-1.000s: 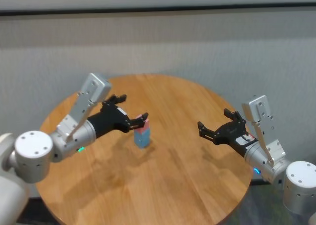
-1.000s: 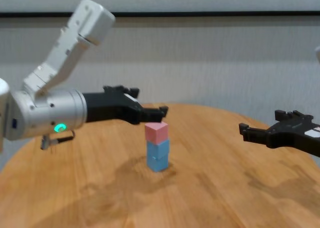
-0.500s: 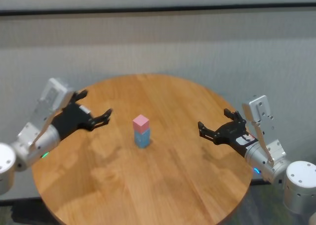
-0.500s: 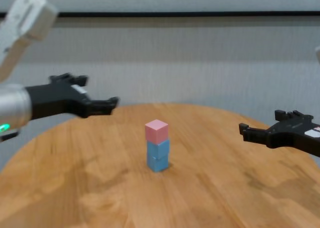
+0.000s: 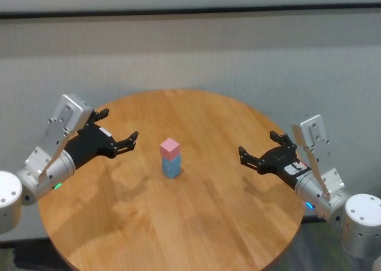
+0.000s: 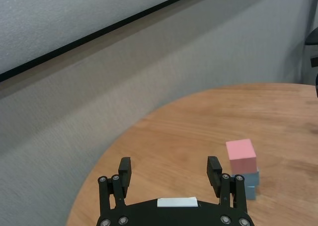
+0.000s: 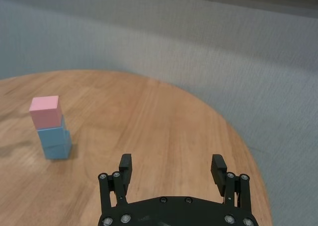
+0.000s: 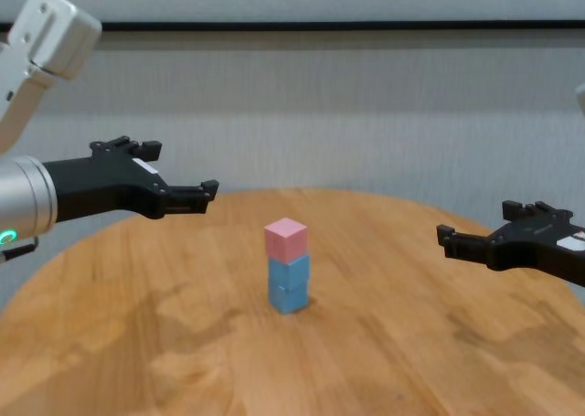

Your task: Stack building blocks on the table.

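The three building blocks stand as one upright stack near the middle of the table (image 5: 214, 223): the pink cube (image 5: 170, 147) on top of the two light blue cubes (image 5: 171, 167). The stack also shows in the chest view (image 8: 288, 270), the left wrist view (image 6: 242, 159) and the right wrist view (image 7: 49, 129). My left gripper (image 5: 119, 125) is open and empty, hovering well to the left of the stack. My right gripper (image 5: 258, 145) is open and empty, hovering over the table's right side, apart from the stack.
A grey wall runs behind the round table. Bare wooden top (image 8: 384, 361) surrounds the stack on all sides. The table's edge lies close under both forearms.
One second ago my left gripper was open just above the pink cube on top of the stack. It has since drawn back to the left, leaving the stack standing. The right arm has not moved.
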Motion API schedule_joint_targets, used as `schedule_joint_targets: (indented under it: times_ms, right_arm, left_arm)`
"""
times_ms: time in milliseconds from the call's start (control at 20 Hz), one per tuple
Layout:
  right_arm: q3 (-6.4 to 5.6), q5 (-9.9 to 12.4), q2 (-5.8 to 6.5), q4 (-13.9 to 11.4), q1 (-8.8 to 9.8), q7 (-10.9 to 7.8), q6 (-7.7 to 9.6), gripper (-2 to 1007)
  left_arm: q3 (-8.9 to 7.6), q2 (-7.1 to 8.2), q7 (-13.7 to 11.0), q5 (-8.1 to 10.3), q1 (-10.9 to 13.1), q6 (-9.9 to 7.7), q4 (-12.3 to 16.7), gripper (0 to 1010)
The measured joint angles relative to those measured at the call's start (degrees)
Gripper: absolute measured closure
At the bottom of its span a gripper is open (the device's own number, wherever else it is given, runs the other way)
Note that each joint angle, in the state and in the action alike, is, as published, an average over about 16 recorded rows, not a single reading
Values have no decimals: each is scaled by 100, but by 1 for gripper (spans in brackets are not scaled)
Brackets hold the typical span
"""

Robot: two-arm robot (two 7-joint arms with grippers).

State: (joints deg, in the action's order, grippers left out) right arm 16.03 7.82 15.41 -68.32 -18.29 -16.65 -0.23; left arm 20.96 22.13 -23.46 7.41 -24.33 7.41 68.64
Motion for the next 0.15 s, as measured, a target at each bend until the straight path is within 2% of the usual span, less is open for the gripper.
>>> schedule_joint_targets:
  times_ms: [150]
  right_arm:
    - [0, 0, 0, 0, 0, 0, 0, 4]
  left_arm:
    - [11, -9, -7, 0, -12, -8, -5, 8]
